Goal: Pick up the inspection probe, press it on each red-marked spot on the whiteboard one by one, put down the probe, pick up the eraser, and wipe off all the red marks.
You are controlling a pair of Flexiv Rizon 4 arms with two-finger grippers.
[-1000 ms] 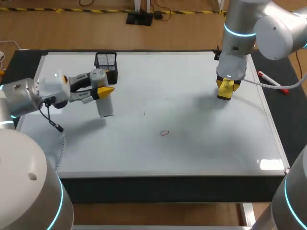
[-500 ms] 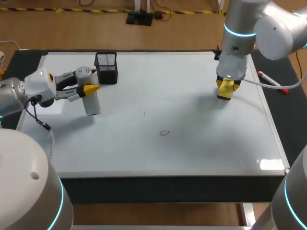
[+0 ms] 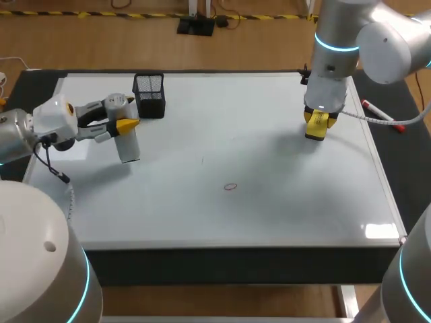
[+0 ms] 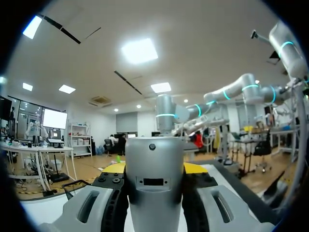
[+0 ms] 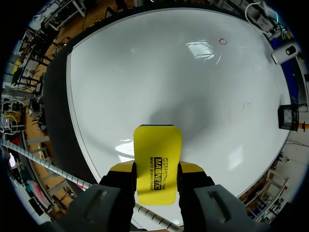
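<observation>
Spotting small red drawn circle (image 3: 231, 186) on glossy white whiteboard (image 3: 269, 215), nearer its front edge, about mid-width. Further back, clamping silver cylindrical inspection probe (image 3: 129, 148) between both yellow tips of left gripper (image 3: 126, 127), holding it upright near whiteboard's left edge. Pinching flat yellow rectangular eraser (image 3: 315, 133) from both sides in right gripper (image 3: 316, 122), hanging toward far right corner, well apart from circle. Logging black wire-mesh cup (image 3: 149, 95) at far left corner, near probe.

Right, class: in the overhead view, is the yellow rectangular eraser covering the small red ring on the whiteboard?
No, the yellow rectangular eraser is in the right gripper, well apart from the small red ring.
</observation>
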